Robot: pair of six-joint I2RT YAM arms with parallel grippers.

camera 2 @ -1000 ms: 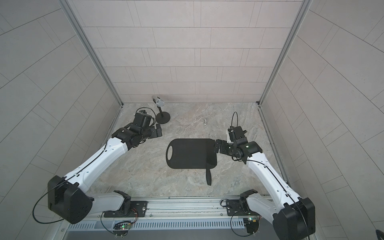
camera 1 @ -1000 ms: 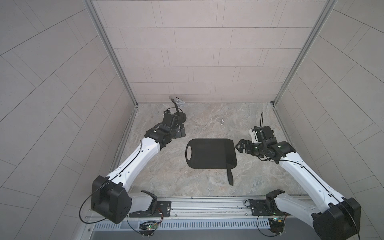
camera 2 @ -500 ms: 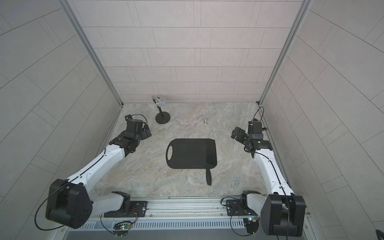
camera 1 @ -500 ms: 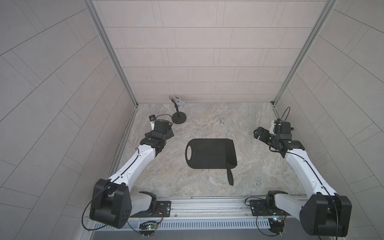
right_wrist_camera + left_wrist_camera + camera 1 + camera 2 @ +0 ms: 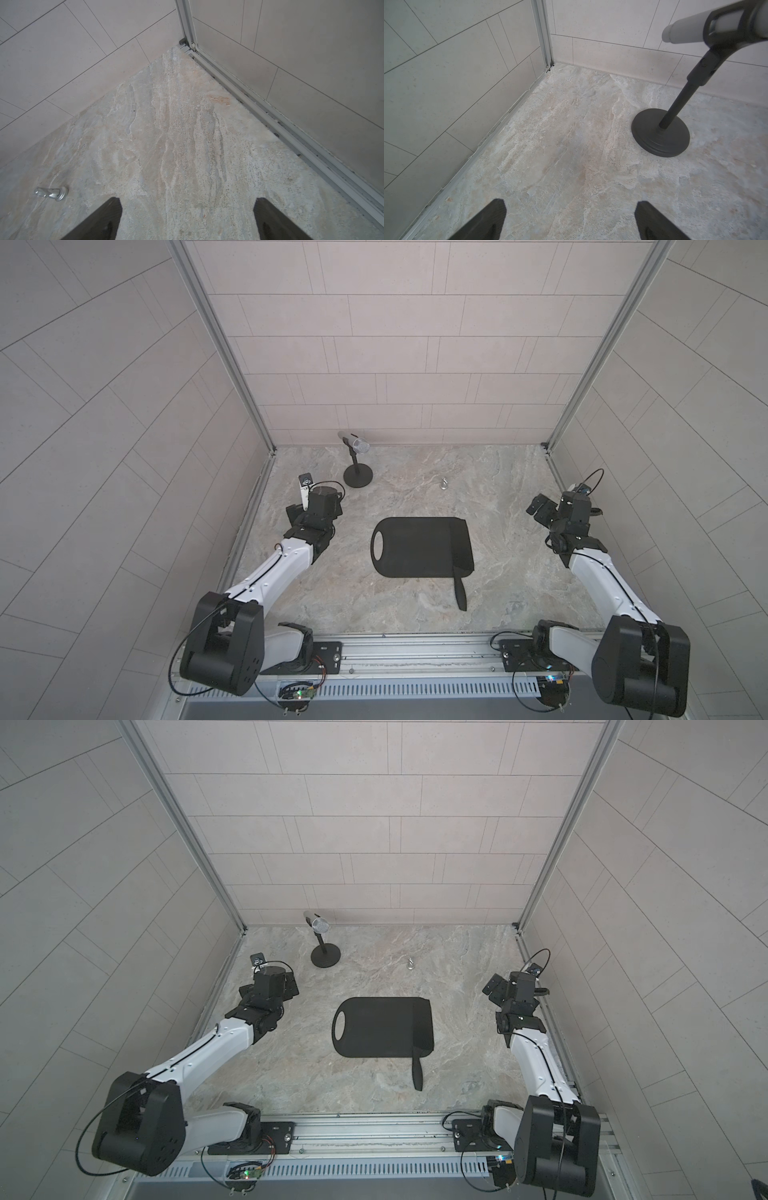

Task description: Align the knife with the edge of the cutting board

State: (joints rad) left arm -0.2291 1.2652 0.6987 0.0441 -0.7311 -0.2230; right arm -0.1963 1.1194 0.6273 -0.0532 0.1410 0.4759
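Observation:
The black cutting board (image 5: 411,547) (image 5: 374,1027) lies flat mid-table, its handle hole to the left. The black knife (image 5: 460,593) (image 5: 417,1073) rests with its blade along the board's right end, and its handle sticks out over the near edge onto the table. My left gripper (image 5: 316,506) (image 5: 270,986) (image 5: 570,207) hovers well left of the board, open and empty. My right gripper (image 5: 540,510) (image 5: 496,990) (image 5: 187,205) is by the right wall, also open, with only bare table between its fingers. Neither wrist view shows the board or knife.
A silver microphone (image 5: 357,443) (image 5: 320,924) on a round black base (image 5: 660,133) stands at the back left, just beyond the left gripper. A small metal hook (image 5: 444,484) (image 5: 52,193) lies behind the board. Tiled walls close three sides.
Both arms have drawn away from the board, the left back and outward from the microphone base, the right out to the right wall. Board and knife have not moved.

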